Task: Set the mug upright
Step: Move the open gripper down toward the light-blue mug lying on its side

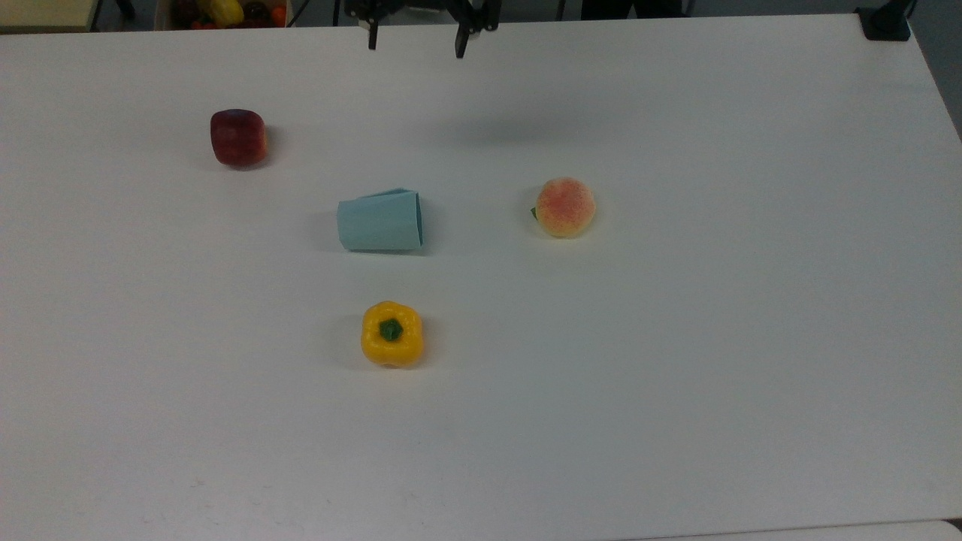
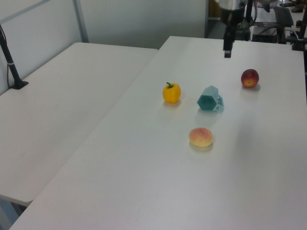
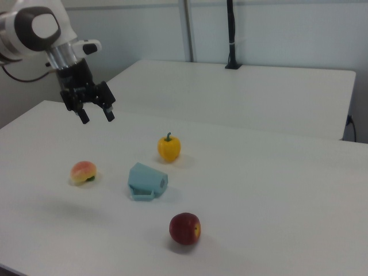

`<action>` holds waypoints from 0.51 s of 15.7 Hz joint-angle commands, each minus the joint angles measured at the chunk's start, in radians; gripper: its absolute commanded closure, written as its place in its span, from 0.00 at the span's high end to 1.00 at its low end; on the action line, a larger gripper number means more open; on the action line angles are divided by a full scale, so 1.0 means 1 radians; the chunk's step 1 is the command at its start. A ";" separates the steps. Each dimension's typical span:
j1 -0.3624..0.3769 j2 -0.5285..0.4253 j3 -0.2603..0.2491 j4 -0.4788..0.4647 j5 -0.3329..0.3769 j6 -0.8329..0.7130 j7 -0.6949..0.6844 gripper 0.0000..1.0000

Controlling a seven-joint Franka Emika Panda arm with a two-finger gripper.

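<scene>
Mug [image 1: 379, 221] lies on its side at the top view's centre-left, mouth towards the peach [image 1: 565, 207], handle apparently against the table [image 1: 676, 376]. Gripper [image 1: 415, 41] hangs spread and empty at top edge, well apart.

Mug [image 3: 146, 180] sideways, tool [image 3: 96, 117] spread

Parts cut off or hidden from the cameras

In the top view, the gripper [image 1: 415, 41] is cut by the upper edge, so just two finger tips appear; a box of fruit [image 1: 225, 13] at the upper left is also cut. In the left view, the arm [image 2: 230, 9] leaves the frame at the top. The mug [image 1: 379, 221] hides its handle in the top view, and its opening in the right view.
</scene>
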 commanded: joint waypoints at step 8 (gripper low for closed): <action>0.073 0.248 -0.007 0.013 -0.242 0.208 0.358 1.00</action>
